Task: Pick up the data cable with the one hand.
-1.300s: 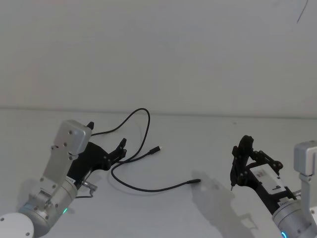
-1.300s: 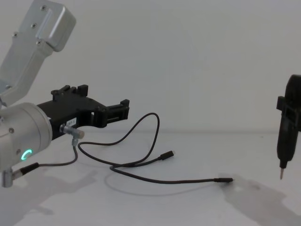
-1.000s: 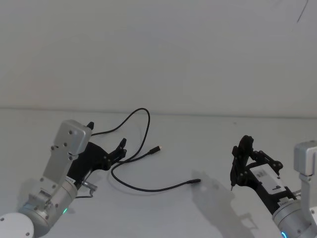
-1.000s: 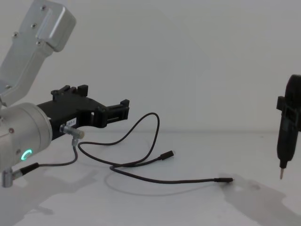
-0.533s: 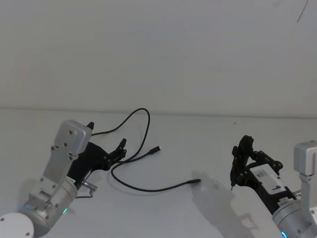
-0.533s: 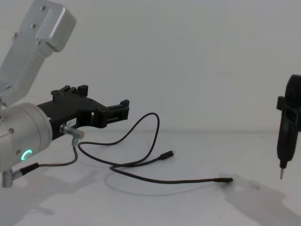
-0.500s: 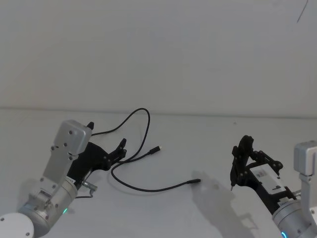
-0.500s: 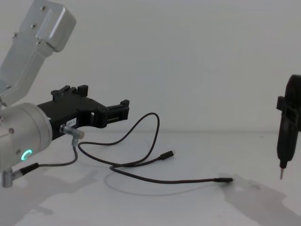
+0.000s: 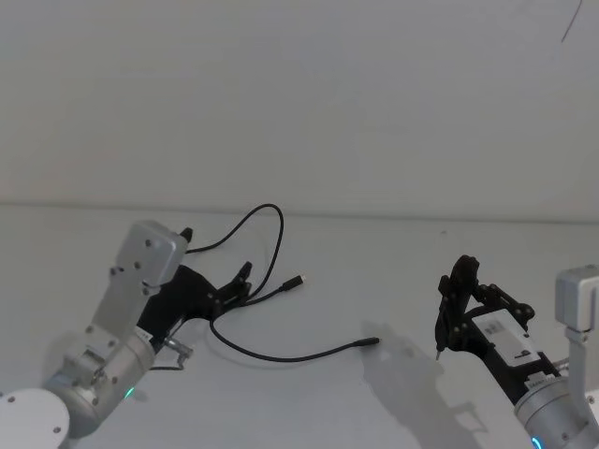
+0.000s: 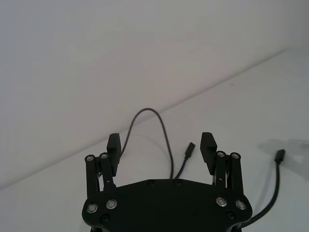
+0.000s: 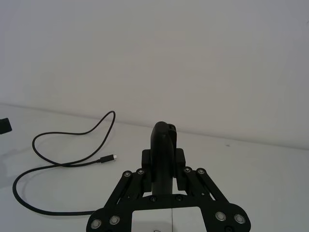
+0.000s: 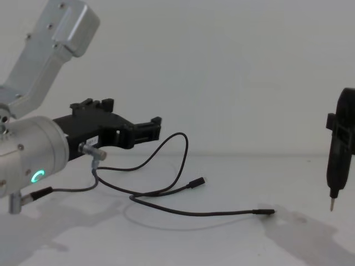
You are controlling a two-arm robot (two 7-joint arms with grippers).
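My left gripper (image 9: 215, 252), jaws spread at lower left of the head view, faces the data cable (image 9: 309, 355) looping straight ahead; right gripper (image 9: 465, 286), clamping a black tool (image 9: 447, 327), parked lower right.

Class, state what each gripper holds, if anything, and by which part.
Left gripper: nothing; it is open above the data cable. Right gripper: a black pointed tool, gripped at its upper body.

My left gripper (image 10: 161, 147) is black plastic with silver screws (image 10: 111, 204), on a silver cylinder (image 12: 39, 149) with a green ring light (image 12: 36, 177). My right gripper (image 11: 163, 164) carries a white label (image 11: 169, 218).
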